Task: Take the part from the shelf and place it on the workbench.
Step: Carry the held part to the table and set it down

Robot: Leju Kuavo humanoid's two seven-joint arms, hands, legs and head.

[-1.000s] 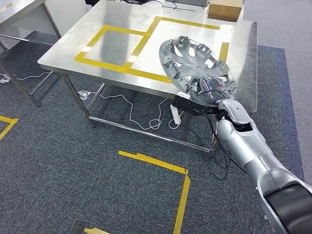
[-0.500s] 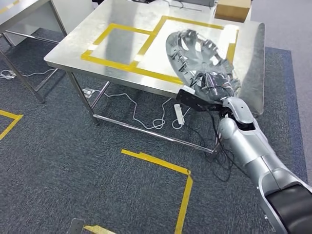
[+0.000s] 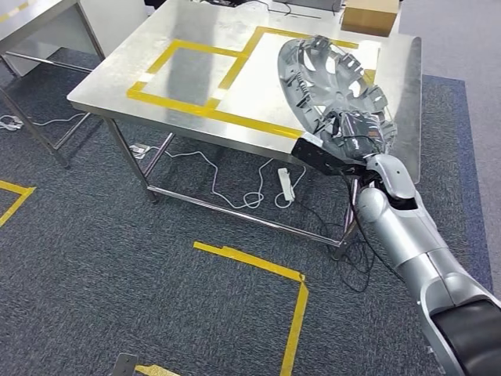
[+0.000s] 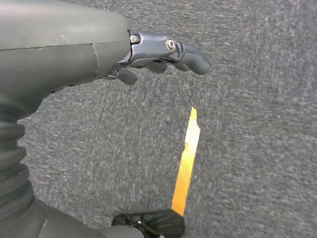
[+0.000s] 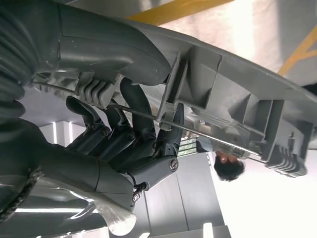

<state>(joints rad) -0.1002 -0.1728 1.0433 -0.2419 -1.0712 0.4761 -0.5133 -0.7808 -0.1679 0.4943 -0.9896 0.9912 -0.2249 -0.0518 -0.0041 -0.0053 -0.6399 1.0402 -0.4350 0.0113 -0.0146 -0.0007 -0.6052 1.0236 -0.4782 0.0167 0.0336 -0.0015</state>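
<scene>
Your right arm [image 3: 413, 243] reaches up from the frame's lower right, its hand [image 3: 352, 138] gripping the part [image 3: 331, 78]. Your left hand [image 4: 164, 52] hangs with its fingers loosely extended, holding nothing.

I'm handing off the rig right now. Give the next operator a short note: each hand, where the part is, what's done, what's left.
Right hand: grips the near rim of the silver wheel cover, held tilted in the air above the right end of the steel workbench.
Left hand: holds nothing, fingers loosely extended, hanging over the grey carpet.
Done: the part is off the shelf and brought to the workbench.
Left: lower the cover flat onto the tabletop, probably inside the right yellow-taped box, then let go and draw the arm back.
Note: a cardboard box sits at the far edge of the table.
</scene>
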